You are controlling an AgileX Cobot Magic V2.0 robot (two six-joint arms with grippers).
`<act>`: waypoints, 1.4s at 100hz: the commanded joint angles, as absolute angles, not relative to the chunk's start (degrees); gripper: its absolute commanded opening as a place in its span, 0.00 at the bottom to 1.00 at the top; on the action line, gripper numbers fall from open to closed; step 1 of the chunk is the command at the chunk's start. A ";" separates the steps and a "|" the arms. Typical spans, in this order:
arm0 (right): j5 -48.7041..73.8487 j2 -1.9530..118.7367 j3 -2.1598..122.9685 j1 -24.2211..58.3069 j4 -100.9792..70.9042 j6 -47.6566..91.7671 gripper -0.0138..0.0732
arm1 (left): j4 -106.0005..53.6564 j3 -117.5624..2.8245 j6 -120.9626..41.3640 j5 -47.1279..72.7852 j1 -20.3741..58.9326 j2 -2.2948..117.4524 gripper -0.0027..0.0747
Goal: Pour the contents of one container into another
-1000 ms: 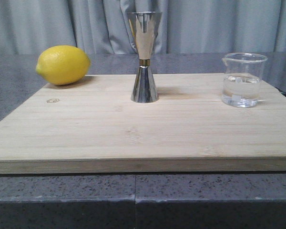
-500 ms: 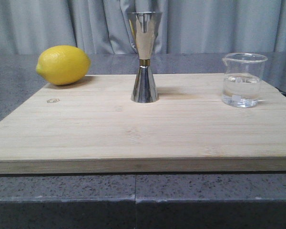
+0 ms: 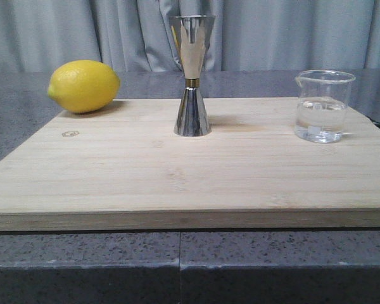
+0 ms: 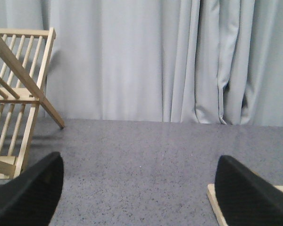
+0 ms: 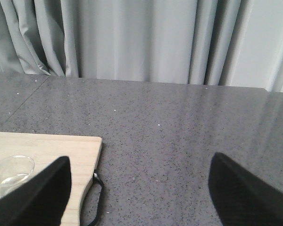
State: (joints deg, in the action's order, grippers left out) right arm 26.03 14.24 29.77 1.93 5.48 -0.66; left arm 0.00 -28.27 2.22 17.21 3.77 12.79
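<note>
Lemon (image 3: 83, 86) on cutting board (image 3: 177, 177); wooden rack (image 4: 16, 99).

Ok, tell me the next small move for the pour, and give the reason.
Probably bring the right hand toward the beaker to grasp it. The beaker stands upright on the right side of the board, holding clear liquid, untouched; the right hand is open and empty nearby off the board's edge. The jigger waits upright mid-board.

front camera low, close to board (image 3: 190, 183); wrists flank it.

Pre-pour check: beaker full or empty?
Partly full: the upright beaker holds clear liquid, its surface roughly midway up the glass.
</note>
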 commanded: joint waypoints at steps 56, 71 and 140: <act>31.84 22.89 38.90 1.92 3.99 -0.39 0.78 | -1.67 -30.33 2.26 9.65 3.62 13.98 0.82; 32.96 25.73 40.75 1.92 3.63 -0.39 0.78 | -1.67 -30.33 2.26 9.96 3.62 13.98 0.82; 37.23 30.87 46.66 1.92 2.94 -0.39 0.78 | -1.81 -31.17 2.26 13.76 3.72 16.14 0.82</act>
